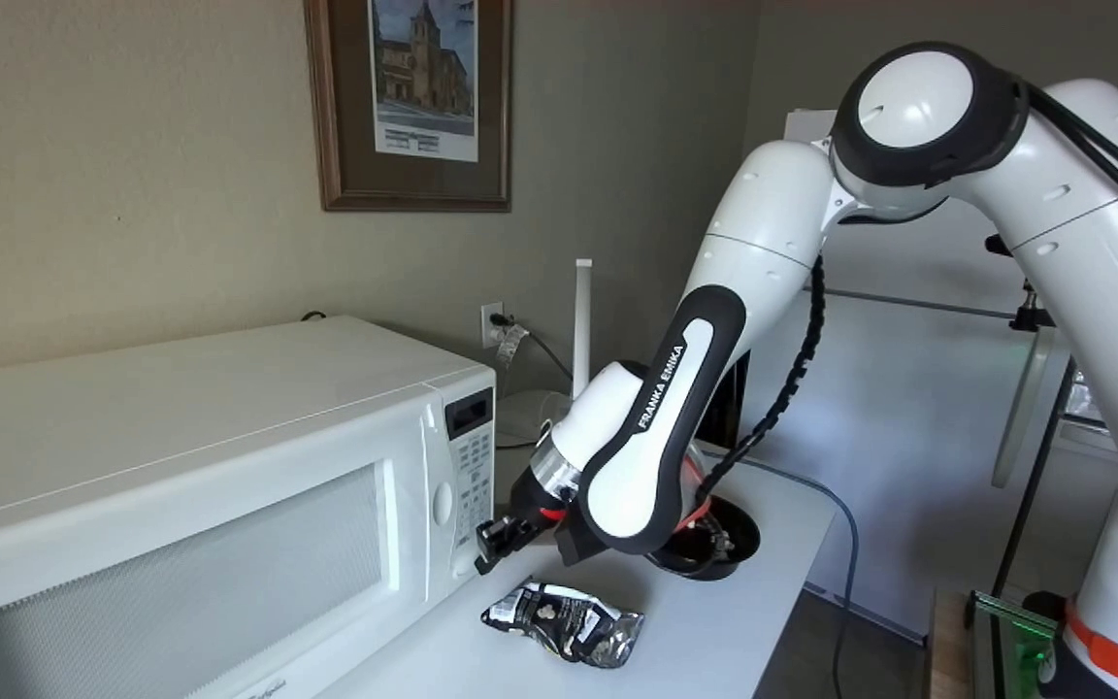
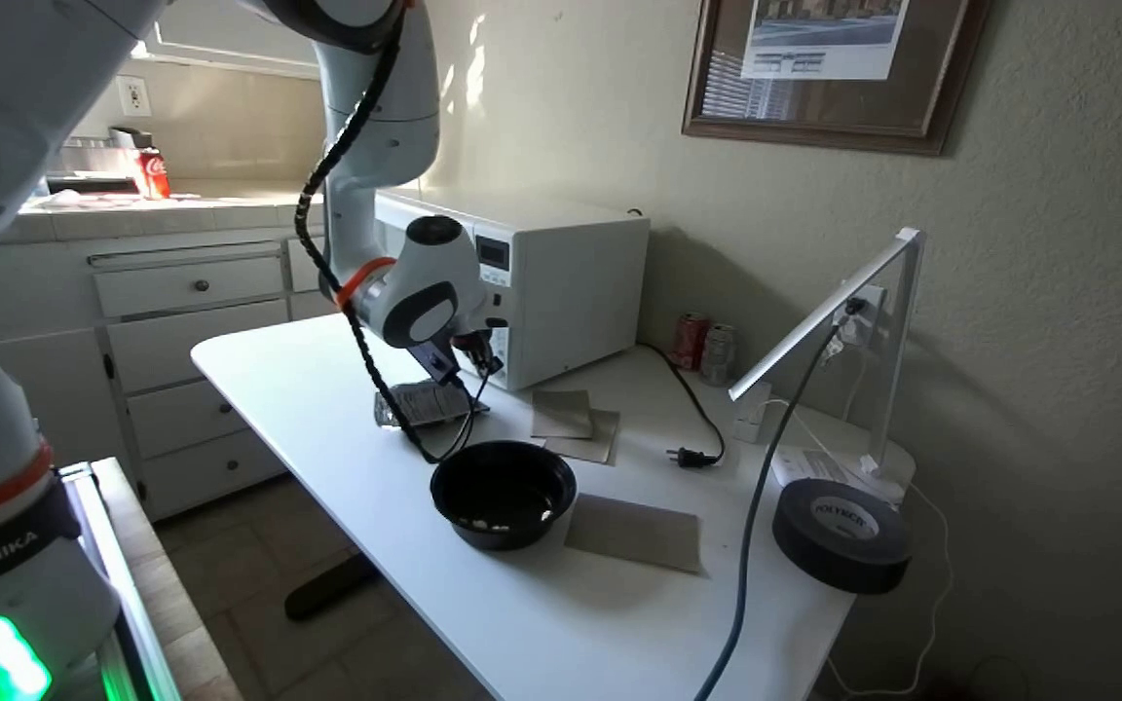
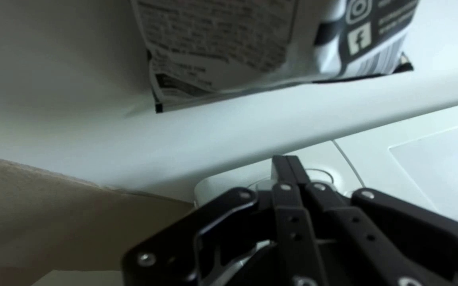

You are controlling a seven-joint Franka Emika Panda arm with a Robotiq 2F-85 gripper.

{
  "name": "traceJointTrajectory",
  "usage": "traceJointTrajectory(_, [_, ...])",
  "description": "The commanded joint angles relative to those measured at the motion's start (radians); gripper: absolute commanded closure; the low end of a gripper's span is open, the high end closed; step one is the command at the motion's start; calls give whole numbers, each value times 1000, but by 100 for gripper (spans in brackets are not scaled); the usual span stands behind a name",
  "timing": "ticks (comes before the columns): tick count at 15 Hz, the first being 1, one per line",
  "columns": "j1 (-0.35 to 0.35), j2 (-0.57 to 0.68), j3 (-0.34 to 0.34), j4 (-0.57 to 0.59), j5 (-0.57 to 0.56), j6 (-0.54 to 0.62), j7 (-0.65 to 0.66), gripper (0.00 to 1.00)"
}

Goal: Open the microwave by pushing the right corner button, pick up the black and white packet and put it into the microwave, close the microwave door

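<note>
Packet (image 1: 567, 623) unheld, my claw (image 3: 286, 158) hangs at the lower right corner of the microwave (image 1: 229, 485), its two fingers pressed together with nothing between them. In the wrist view their tips hide part of the curved button (image 3: 264, 184); I cannot tell whether they touch it. The door (image 1: 190, 582) is closed, so I judge the coming move to be a short push of those tips against the button. Farther out, the packet lies on the table (image 1: 700, 631), lower than the claw and away from the microwave's front, short end roughly facing it, long axis running outward.
</note>
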State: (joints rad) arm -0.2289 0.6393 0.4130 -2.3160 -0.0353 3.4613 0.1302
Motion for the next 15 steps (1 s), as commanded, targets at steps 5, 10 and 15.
traceJointTrajectory(5, [-29, 64, 13, 49, -57, 51, 39, 100])
traceJointTrajectory(10, [-29, 77, 14, 67, -64, 104, 47, 100])
traceJointTrajectory(15, [-25, 109, 7, 76, -92, 193, 70, 100])
